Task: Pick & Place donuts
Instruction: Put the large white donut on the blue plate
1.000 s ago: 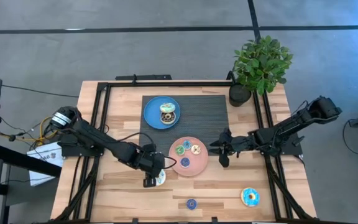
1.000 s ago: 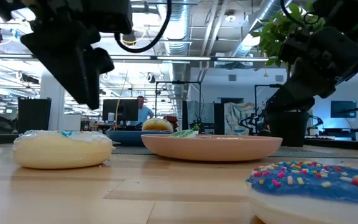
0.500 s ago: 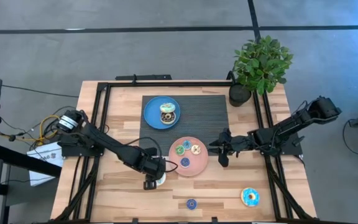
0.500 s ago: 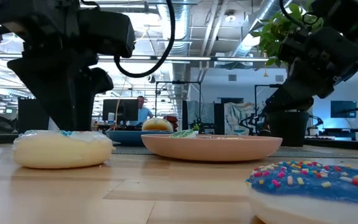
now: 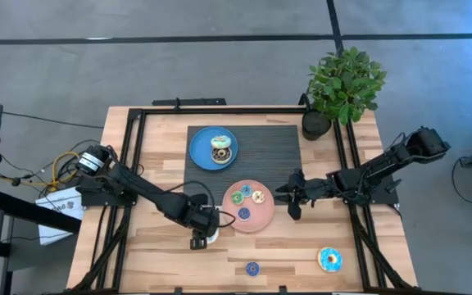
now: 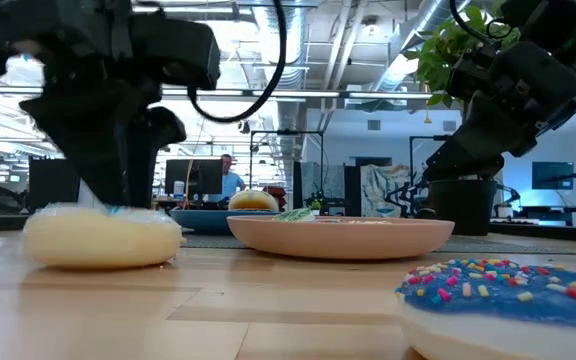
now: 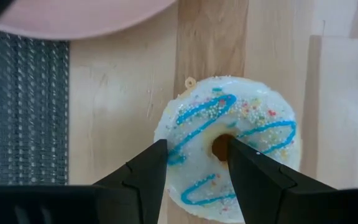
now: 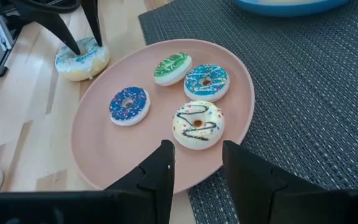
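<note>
your left gripper (image 7: pixel 194 163) hangs spread over the white donut (image 7: pixel 229 148) with blue drizzle, which lies on the bare wood just beside the pink plate (image 5: pixel 249 206); one finger looks aimed at the hole and the other at the outer edge, so closing off-centre could pinch only the icing and flip it or shove it into the plate rim. your right gripper (image 8: pixel 196 163) waits spread just off the plate's edge, pointing in at its four donuts. no readable writing or labels anywhere.

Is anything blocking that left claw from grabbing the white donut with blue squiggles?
Nothing visible. The left gripper hangs right over the white donut with blue drizzle, jaws open astride one side of the ring.
</note>
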Robot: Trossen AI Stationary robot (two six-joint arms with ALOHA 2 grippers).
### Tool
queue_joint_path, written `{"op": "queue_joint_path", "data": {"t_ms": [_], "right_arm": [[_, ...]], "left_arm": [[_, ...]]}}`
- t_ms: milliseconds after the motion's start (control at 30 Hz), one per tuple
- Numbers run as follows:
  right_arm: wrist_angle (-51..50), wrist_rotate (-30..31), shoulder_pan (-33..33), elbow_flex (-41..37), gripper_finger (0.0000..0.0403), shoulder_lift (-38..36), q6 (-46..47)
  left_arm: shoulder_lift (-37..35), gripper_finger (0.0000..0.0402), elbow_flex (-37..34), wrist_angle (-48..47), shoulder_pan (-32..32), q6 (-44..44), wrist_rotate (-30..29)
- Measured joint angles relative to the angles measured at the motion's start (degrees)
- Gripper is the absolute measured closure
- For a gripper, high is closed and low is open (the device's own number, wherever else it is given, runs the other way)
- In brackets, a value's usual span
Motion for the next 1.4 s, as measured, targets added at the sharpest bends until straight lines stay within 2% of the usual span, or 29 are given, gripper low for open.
{"op": "queue_joint_path", "data": {"t_ms": [200, 400, 900, 1033, 1233, 1400], "right_arm": [[0.0, -0.04, 0.0, 0.0, 0.0278, 0.0, -0.01], [0.0, -0.07, 0.0, 0.0, 0.0278, 0.0, 0.0], [-0.03, -0.07, 0.0, 0.0, 0.0278, 0.0, -0.02], [-0.03, -0.07, 0.0, 0.0, 0.0278, 0.0, -0.02], [-0.03, -0.07, 0.0, 0.0, 0.0278, 0.0, -0.02], [-0.03, -0.07, 0.02, 0.0, 0.0278, 0.0, -0.02]], "left_arm": [[0.0, 0.0242, 3.24, -3.91, 0.09, 0.5, -1.22], [0.22, 0.0234, 3.22, -6.26, 0.09, -0.64, 0.79], [0.22, 0.0142, 3.22, -6.29, 0.73, -0.3, -0.05], [0.22, 0.0136, 2.98, -5.16, 0.75, -0.18, -0.45], [0.22, 0.0136, -1.65, 3.43, 0.77, -0.79, 1.67], [0.22, 0.0136, -2.26, 3.98, 0.77, -1.38, 1.26]]}}
